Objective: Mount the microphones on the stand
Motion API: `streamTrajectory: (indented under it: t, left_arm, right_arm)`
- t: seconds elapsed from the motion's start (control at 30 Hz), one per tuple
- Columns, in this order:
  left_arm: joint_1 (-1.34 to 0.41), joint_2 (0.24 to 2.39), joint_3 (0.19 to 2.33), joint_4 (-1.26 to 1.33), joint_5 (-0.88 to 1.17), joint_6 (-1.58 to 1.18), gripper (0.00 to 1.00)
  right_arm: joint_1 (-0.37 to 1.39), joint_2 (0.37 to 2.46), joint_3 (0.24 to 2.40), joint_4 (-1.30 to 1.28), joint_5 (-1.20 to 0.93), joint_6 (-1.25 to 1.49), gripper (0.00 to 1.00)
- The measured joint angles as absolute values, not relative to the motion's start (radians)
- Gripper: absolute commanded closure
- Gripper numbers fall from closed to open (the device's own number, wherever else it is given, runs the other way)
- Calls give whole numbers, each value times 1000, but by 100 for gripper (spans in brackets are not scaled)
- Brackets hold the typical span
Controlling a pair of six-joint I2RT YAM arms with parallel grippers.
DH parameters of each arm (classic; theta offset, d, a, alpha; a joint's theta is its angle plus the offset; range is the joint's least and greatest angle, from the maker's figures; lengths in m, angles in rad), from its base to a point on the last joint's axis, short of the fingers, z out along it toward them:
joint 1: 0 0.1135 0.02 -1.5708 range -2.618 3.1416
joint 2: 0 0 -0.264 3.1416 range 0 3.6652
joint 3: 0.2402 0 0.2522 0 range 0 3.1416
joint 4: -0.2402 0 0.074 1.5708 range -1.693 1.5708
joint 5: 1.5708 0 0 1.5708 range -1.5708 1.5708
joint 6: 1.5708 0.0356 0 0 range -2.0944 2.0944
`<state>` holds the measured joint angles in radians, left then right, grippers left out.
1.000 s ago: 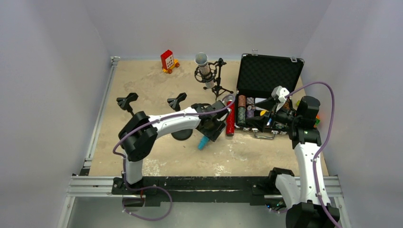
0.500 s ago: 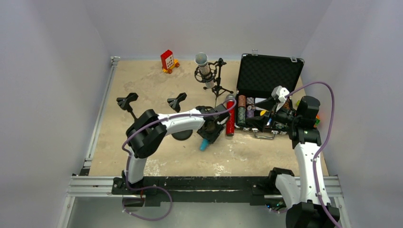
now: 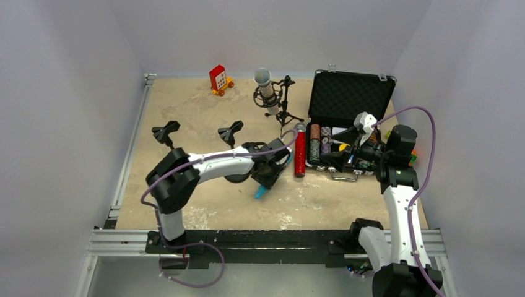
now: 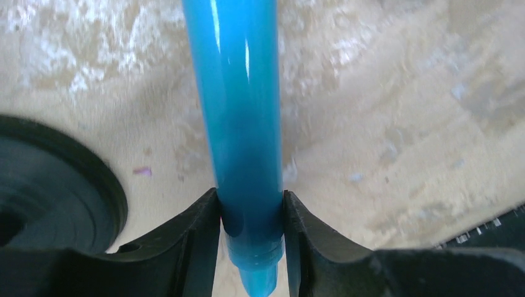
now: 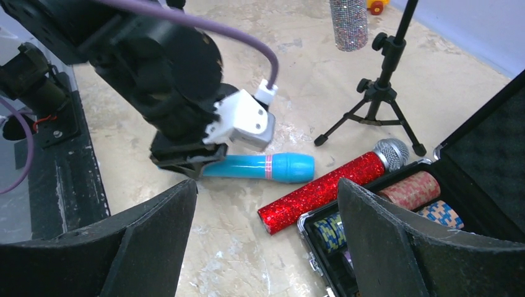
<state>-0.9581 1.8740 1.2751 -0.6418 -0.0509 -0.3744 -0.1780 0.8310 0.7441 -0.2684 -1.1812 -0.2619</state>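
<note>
Left gripper [image 4: 252, 213]: clamped on the tail end of the blue mic [image 4: 238, 111], one finger pressed against each side.
Blue mic: near the table's [image 3: 186, 105] middle, seemingly lying flat on it, left of the red mic [image 3: 300, 154].
Red mic: lying along the case's [image 3: 353, 96] left edge.
Silver mic [image 3: 266, 90]: held upright in the stand [image 3: 286, 114] by the far edge.
Right gripper [image 5: 266, 184]: jaws wide apart, empty, above the case by the right edge.
</note>
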Motion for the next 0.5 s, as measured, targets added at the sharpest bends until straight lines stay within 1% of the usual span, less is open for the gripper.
streamTrajectory:
  t: [0.13, 0.27, 0.37, 0.5]
  left_arm:
    - [-959, 1688, 1166, -602, 9, -377, 100]
    - [-953, 1486, 1111, -544, 37, -394, 100]
    - [-951, 1397, 1103, -470, 91, -403, 100]
    - [-965, 1354, 1105, -371, 149, -411, 100]
  right_arm:
    - [-178, 831, 744, -268, -1205, -262, 13]
    - [-178, 831, 744, -273, -1247, -267, 14]
    - [-178, 840, 745, -285, -1278, -273, 15]
    - [-178, 870, 746, -296, -1321, -269, 15]
